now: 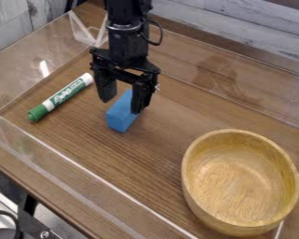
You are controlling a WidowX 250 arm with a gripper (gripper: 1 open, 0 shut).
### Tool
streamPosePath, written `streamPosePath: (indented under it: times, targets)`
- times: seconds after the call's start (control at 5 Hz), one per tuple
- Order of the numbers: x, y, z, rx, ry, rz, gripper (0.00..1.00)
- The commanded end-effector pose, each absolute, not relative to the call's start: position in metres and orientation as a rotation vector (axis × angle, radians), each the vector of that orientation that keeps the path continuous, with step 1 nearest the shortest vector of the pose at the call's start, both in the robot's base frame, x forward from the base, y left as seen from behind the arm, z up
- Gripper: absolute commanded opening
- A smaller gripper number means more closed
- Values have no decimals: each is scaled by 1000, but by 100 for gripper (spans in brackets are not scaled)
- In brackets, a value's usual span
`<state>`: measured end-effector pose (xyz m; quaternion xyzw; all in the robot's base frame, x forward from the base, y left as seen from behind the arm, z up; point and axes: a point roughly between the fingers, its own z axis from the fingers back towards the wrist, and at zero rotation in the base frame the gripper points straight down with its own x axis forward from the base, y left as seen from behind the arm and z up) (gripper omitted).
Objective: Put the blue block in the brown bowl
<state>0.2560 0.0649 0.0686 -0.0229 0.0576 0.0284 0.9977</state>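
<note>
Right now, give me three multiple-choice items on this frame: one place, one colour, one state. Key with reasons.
1. Where is the brown bowl?
A) behind the arm
B) lower right of the view
C) upper left of the view

2. What colour is the block under the arm?
A) red
B) yellow
C) blue

3. How does the claw stand?
A) open
B) shut
C) shut on the green-and-white tube

Key:
1 B: the brown bowl fills the lower right part of the view.
2 C: the block shows a plain blue face below the arm.
3 A: the claw has its fingers spread apart over the block, and the green-and-white tube lies away to the left in the view.
</note>
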Motion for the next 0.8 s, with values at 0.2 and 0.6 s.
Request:
streamPosePath:
  times: [0.2, 0.6]
  targets:
    - [260, 73, 80, -51, 44, 67, 100]
    - [260, 76, 80, -66, 20, 70, 100]
